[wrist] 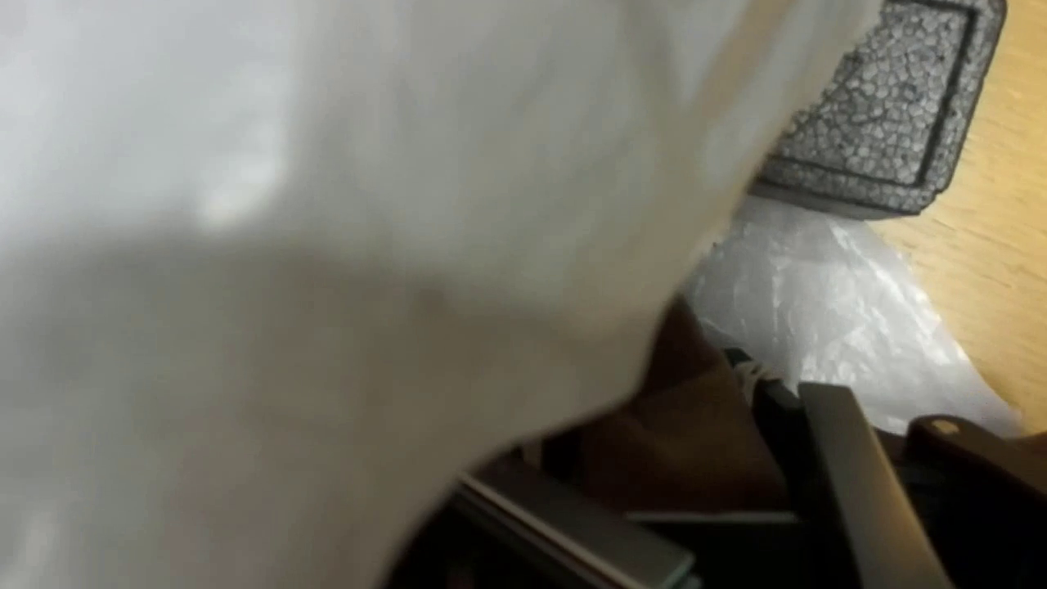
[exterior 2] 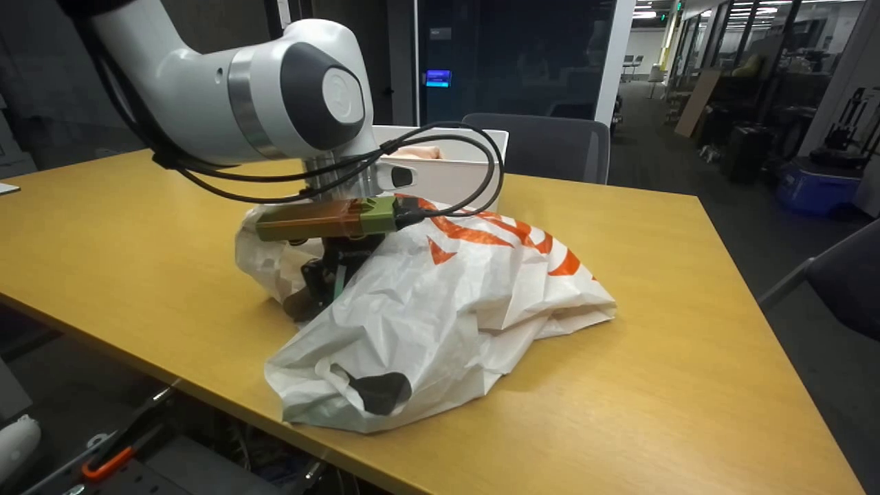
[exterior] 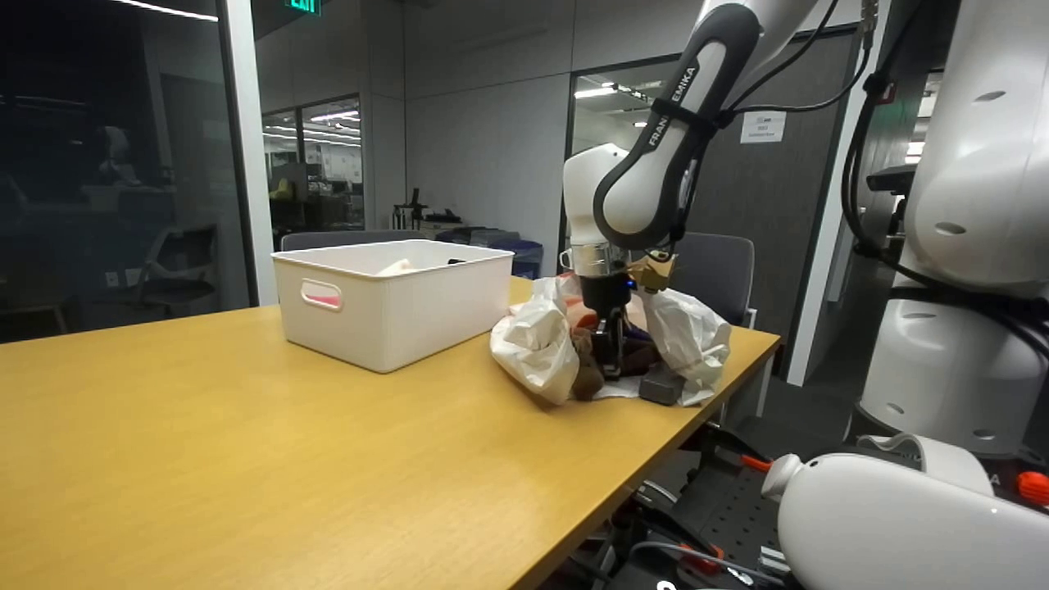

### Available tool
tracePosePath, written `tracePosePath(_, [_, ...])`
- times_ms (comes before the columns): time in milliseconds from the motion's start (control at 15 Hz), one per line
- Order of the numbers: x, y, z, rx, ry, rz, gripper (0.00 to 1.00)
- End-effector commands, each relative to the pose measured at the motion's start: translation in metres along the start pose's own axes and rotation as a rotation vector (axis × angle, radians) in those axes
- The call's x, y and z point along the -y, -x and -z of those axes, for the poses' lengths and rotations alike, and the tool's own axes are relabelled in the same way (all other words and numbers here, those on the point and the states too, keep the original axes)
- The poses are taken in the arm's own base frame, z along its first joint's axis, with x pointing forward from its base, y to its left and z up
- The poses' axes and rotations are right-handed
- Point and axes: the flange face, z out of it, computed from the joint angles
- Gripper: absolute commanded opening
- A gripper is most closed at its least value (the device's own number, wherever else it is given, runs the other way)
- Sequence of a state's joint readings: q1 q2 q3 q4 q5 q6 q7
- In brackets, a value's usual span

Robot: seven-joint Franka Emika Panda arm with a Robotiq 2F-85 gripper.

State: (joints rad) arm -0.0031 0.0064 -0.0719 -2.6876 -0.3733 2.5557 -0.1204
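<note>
1. Black pincer (exterior: 608,365) down in the mouth of a crumpled white plastic bag (exterior: 537,344), on the wooden surface (exterior: 369,459).
2. Brown cloth (exterior: 587,370) right beside the pincer tips, at the bag mouth; too dark in wrist view for detail.
3. Fingers (wrist: 871,491) look partway apart in wrist view, brown fabric showing between; can't tell if any is gripped.
4. Bag fills most of wrist view, blurred, hiding part of the pincer.
5. Dark gray foam block (wrist: 883,106) at the bag's edge; partly behind bag, top cut off.
6. White plastic bin (exterior: 393,311) just beside bag; contents mostly hidden by walls, peach cloth (exterior 2: 416,152) visible in an exterior view.
7. Dark patch (exterior 2: 380,393) at bag's near end, unclear what.
</note>
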Motion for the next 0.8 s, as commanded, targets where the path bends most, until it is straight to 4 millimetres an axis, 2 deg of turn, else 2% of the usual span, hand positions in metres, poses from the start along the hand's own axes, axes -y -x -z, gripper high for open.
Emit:
tracePosePath(0, [-0.001, -0.006, 0.000, 0.013, 0.014, -0.027, 0.21])
tracePosePath(200, [-0.002, -0.004, 0.007, 0.016, 0.028, -0.041, 0.01])
tracePosePath(333, [-0.004, 0.005, 0.019, 0.018, 0.033, -0.057, 0.00])
tracePosePath(600, [-0.007, 0.038, 0.051, 0.050, 0.007, -0.067, 0.00])
tracePosePath(733, [-0.004, 0.056, 0.067, 0.074, -0.057, -0.009, 0.00])
